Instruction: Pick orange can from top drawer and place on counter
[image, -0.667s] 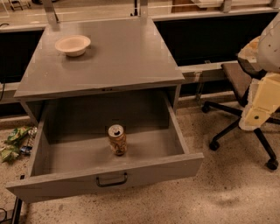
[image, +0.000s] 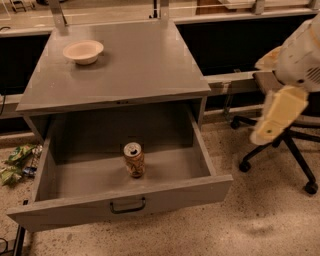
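Note:
The orange can (image: 134, 160) stands upright on the floor of the open top drawer (image: 120, 204), near its front middle, silver top up. The drawer is pulled far out, with its dark bar handle (image: 128, 205) facing me. The grey counter (image: 135, 65) lies above and behind it. My gripper (image: 277, 116) hangs at the right edge of the view on the white and cream arm, well to the right of the drawer and higher than the can, touching nothing.
A shallow white bowl (image: 83, 51) sits on the counter's back left. A black office chair (image: 290, 145) on casters stands right of the cabinet, behind my arm. Green wrappers (image: 17, 161) lie on the speckled floor at the left.
My arm and gripper have shifted a little to the left, toward the drawer. The can, the drawer and the bowl have not moved.

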